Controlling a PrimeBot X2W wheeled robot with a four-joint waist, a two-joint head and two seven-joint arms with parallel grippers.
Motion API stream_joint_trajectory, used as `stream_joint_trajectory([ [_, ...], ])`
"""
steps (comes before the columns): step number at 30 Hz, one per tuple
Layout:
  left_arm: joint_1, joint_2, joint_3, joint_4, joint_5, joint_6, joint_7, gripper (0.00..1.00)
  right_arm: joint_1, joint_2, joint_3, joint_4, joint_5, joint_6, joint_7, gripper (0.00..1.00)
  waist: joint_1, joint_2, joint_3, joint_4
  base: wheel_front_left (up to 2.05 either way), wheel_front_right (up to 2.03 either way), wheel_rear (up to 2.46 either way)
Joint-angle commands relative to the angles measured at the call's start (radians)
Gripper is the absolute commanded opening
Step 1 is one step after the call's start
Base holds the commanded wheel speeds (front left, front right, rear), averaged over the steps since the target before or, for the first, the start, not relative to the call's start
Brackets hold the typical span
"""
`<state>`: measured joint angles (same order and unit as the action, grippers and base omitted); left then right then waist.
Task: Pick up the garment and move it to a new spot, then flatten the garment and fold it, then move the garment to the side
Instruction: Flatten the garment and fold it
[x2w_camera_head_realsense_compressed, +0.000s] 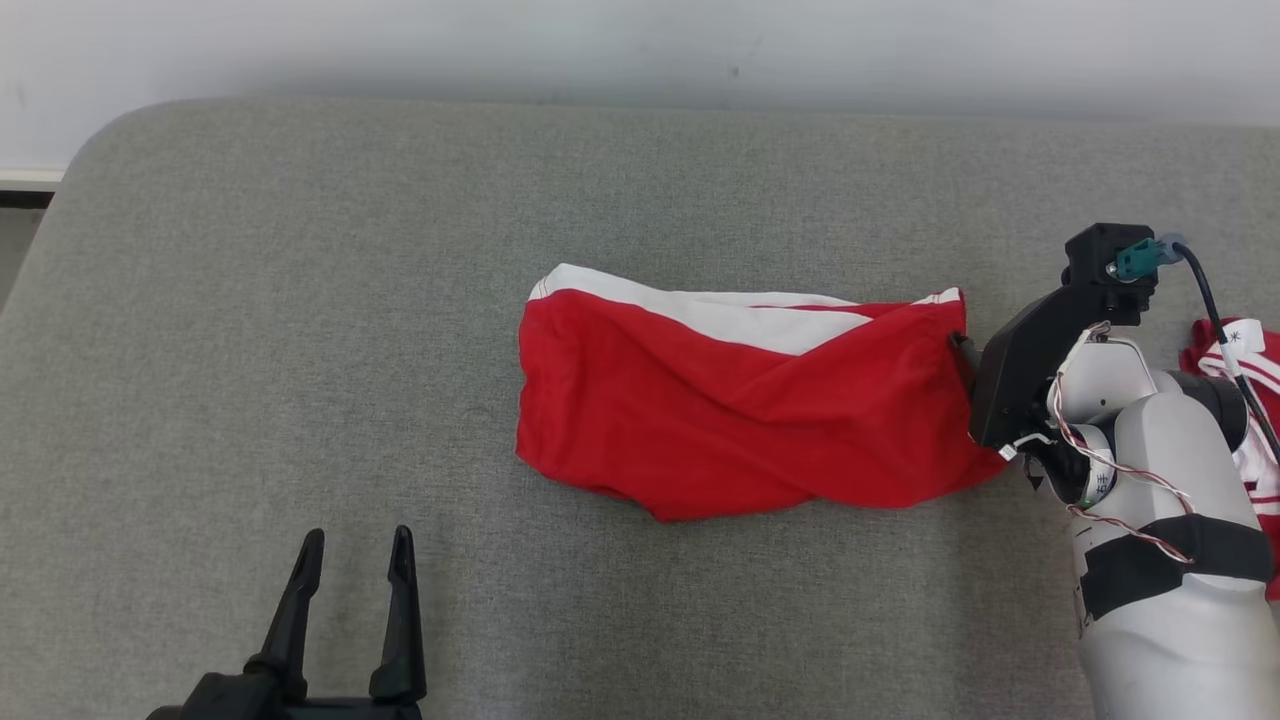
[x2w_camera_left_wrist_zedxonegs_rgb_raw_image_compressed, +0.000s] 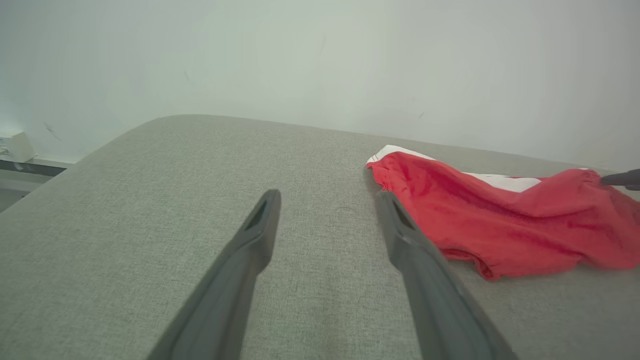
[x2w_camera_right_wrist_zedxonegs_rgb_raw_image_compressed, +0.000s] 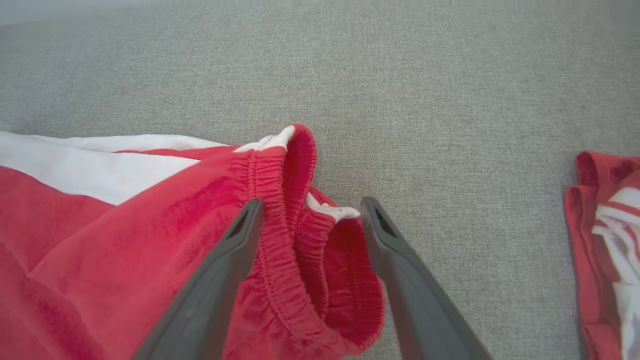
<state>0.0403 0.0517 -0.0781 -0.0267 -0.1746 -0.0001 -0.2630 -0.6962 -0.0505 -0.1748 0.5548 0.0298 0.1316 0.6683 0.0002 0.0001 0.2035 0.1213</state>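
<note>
**Operator:** Where is the garment from you?

**Robot:** The garment (x2w_camera_head_realsense_compressed: 740, 400) lies in the middle of the grey cushion (x2w_camera_head_realsense_compressed: 300, 300), red with a white band along its far edge. Its long axis runs across me, left to right. It is twisted and rumpled, not flat.

**Operator:** Which arm is closer?

**Robot:** My right, by a lot. My right gripper (x2w_camera_right_wrist_zedxonegs_rgb_raw_image_compressed: 310, 205) is at the garment's right-hand end, jaws spread wide, one finger over the red cloth and the other just past the gathered waistband (x2w_camera_right_wrist_zedxonegs_rgb_raw_image_compressed: 272, 200), so the elastic edge sits between them. Nothing is pinched. My left gripper (x2w_camera_head_realsense_compressed: 358, 545) is held up on my left, also spread and holding nothing, well apart from the garment's left end.

**Operator:** So what does the coming move turn on?

**Robot:** I judge it turns on that waistband lying inside my right jaws. A pull from that end would run along the long axis. The twisted cloth would suit either a lift to a new spot or a tug to spread it, and I can't tell which. The other red-and-white cloth (x2w_camera_right_wrist_zedxonegs_rgb_raw_image_compressed: 585, 225) lies apart on my right.
</note>
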Motion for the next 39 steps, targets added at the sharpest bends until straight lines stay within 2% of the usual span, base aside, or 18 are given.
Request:
stream_joint_trajectory([
  [1, -0.015, -0.002, -0.002, -0.001, -0.004, 0.004, -0.001, 1.0, -0.004, 0.0, 0.002, 0.001, 0.014, -0.002, -0.008, 1.0, -0.0002, -0.0001, -0.001, -0.004, 0.0, 0.0, 0.0],
  [14, -0.037, -0.001, -0.015, 0.0, -0.012, 0.001, -0.001, 1.0, -0.007, 0.0, 0.018, 0.067, 0.011, -0.002, -0.103, 1.0, -0.0002, -0.0001, 0.028, -0.006, 0.0, 0.0, 0.0],
  [20, -0.049, -0.001, -0.016, 0.008, -0.019, 0.0, -0.001, 1.0, 0.022, 0.0, -0.015, 0.09, -0.073, -0.002, -0.15, 1.0, -0.0002, -0.0001, 0.038, -0.001, 0.0, 0.0, 0.0],
  [25, -0.05, -0.001, -0.011, 0.011, -0.019, -0.002, -0.001, 1.0, 0.044, 0.0, -0.03, 0.106, -0.085, -0.002, -0.175, 1.0, -0.0002, -0.0001, 0.04, -0.01, 0.0, 0.0, 0.0],
  [36, -0.063, -0.001, -0.01, 0.021, -0.016, -0.011, -0.001, 1.0, 0.037, 0.003, -0.02, 0.243, 0.01, -0.002, -0.195, 1.0, -0.0002, -0.0001, 0.046, -0.012, 0.0, 0.0, 0.0],
  [37, -0.064, -0.001, -0.008, 0.022, -0.016, -0.012, -0.001, 1.0, 0.035, 0.004, -0.016, 0.253, 0.013, -0.002, -0.198, 0.96, -0.0002, -0.0001, 0.046, -0.012, 0.0, 0.0, 0.0],
  [38, -0.063, -0.001, -0.008, 0.024, -0.016, -0.013, -0.001, 1.0, 0.033, 0.005, -0.007, 0.263, 0.017, -0.002, -0.197, 0.75, -0.0002, -0.0001, 0.044, -0.011, 0.0, 0.0, 0.0],
  [39, -0.062, -0.001, -0.008, 0.026, -0.016, -0.015, -0.001, 1.0, 0.032, 0.006, 0.001, 0.275, 0.02, -0.002, -0.198, 0.35, -0.0002, -0.0001, 0.042, -0.01, 0.0, 0.0, 0.0],
])
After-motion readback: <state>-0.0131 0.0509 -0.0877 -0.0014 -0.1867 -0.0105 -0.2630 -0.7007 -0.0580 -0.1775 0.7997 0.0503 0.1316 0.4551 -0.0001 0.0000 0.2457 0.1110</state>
